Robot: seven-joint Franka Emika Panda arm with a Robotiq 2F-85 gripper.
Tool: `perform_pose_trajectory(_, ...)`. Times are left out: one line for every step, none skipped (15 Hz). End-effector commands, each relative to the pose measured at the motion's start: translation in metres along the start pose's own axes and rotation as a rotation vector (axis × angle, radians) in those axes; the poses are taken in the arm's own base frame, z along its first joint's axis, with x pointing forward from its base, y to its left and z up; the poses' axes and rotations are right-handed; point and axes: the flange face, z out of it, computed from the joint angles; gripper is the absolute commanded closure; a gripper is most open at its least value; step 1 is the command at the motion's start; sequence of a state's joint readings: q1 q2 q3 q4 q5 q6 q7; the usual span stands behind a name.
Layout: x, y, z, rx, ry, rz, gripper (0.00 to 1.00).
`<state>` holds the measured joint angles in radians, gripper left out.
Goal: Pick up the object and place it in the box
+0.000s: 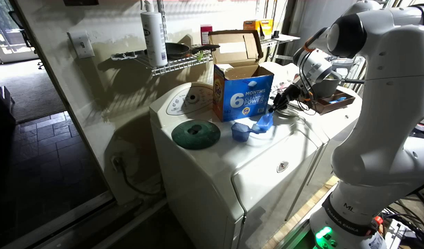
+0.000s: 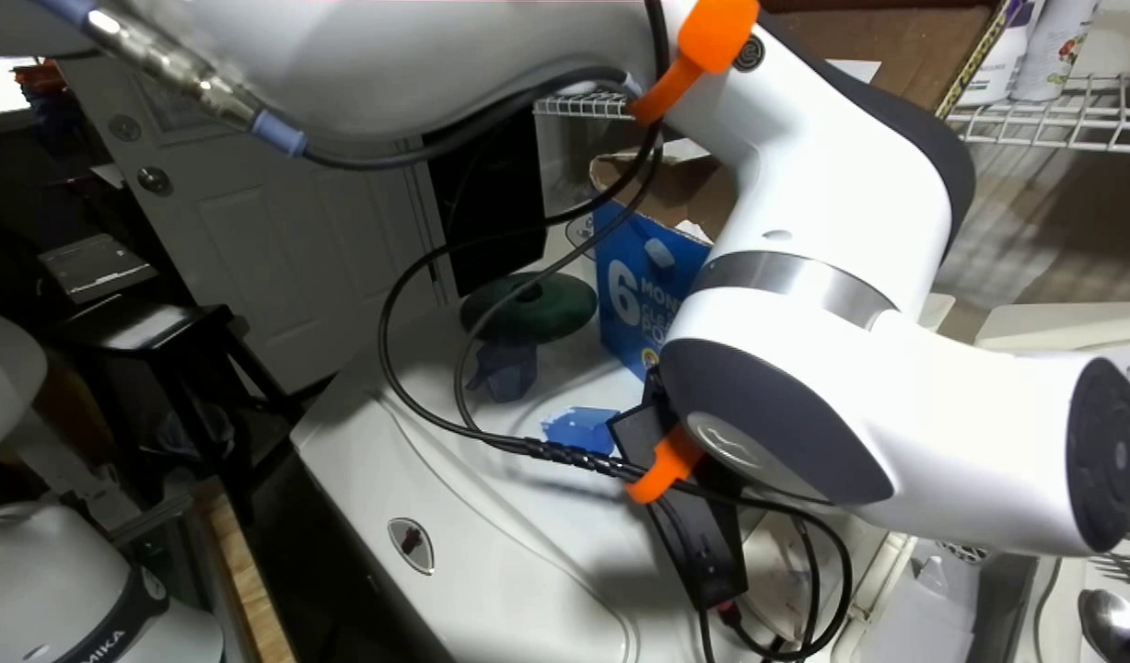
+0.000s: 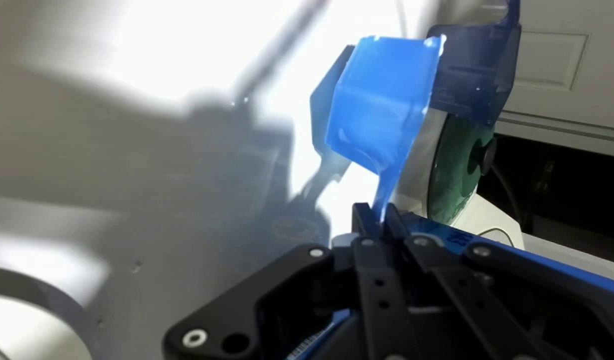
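Observation:
The box (image 1: 248, 98) is brown cardboard with a blue "6" side, its lid open at the back, standing on the white washer top. It also shows in an exterior view (image 2: 643, 304), partly behind the arm, and at the wrist view's right (image 3: 487, 245). My gripper (image 3: 379, 215) is shut on the handle of a translucent blue scoop (image 3: 384, 100), whose cup points away from the fingers. In an exterior view the gripper (image 1: 272, 109) is right in front of the box's right edge, and the held scoop (image 1: 265, 121) hangs low by the top; I cannot tell whether it touches.
A second blue scoop (image 1: 240, 132) stands on the washer beside the held one. A green round disc (image 1: 196, 135) lies left of it. A wire shelf (image 1: 182, 64) with a pan and white bottle is behind. A wooden tray (image 1: 327, 105) is at right.

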<state>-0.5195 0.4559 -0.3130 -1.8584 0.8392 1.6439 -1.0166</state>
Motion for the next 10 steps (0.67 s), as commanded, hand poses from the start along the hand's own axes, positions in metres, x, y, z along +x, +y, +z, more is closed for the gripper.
perform_pose_trajectory(0.000, -0.001, 0.005, -0.025, -0.018, -0.019, 0.98)
perform_pose_trajectory(0.000, -0.002, 0.004, -0.024, -0.019, -0.020, 0.69)
perform_pose_trajectory(0.000, -0.002, 0.004, -0.027, -0.019, -0.020, 0.68)
perform_pose_trajectory(0.000, -0.003, 0.004, -0.026, -0.020, -0.020, 0.63)
perform_pose_trajectory(0.000, -0.004, 0.003, -0.031, -0.023, -0.021, 0.55)
perform_pose_trajectory(-0.001, -0.006, 0.003, -0.037, -0.023, -0.023, 0.49)
perform_pose_trajectory(-0.002, -0.008, 0.002, -0.043, -0.025, -0.026, 0.42)
perform_pose_trajectory(-0.002, -0.009, 0.002, -0.050, -0.028, -0.029, 0.35)
perform_pose_trajectory(-0.003, -0.011, 0.001, -0.058, -0.029, -0.030, 0.29)
perform_pose_trajectory(-0.003, -0.013, -0.001, -0.063, -0.030, -0.035, 0.21)
